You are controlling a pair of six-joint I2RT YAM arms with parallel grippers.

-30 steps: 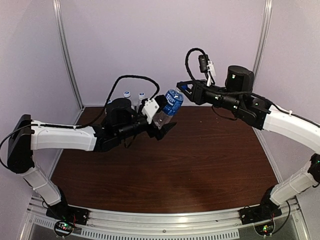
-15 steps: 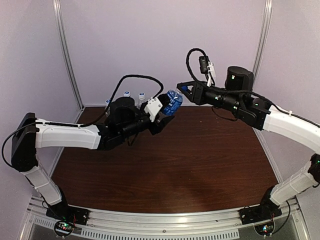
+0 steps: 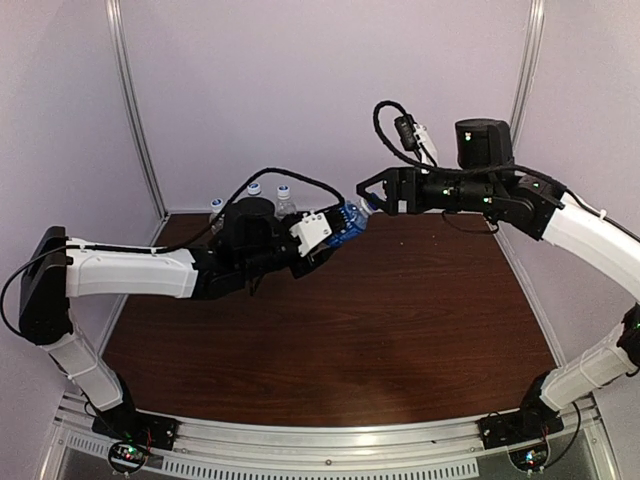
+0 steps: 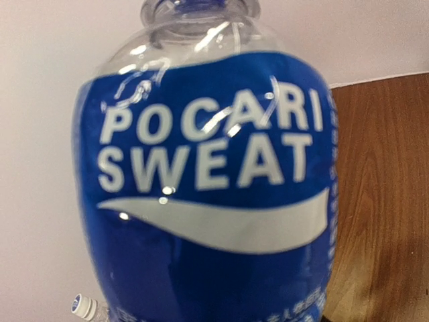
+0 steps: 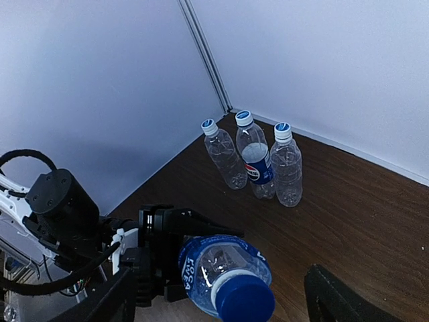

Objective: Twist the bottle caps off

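above the dark wood table (image 3: 400, 320), the left end effector (image 3: 330, 238) is clamped on the body of the blue-label bottle (image 4: 208, 194), holding it tilted in mid-air. its dark blue cap (image 5: 244, 298) points at the right end effector (image 3: 368, 197), whose jaws stand wide on either side of it. the bottle looks empty, light and thin-walled, likely to buckle or slip if squeezed hard. the stiff cap's sides look like the place to pinch. in the far left corner stand three more bottles (image 5: 256, 161) with white caps (image 5: 244, 118): four bottles, four caps, all on.
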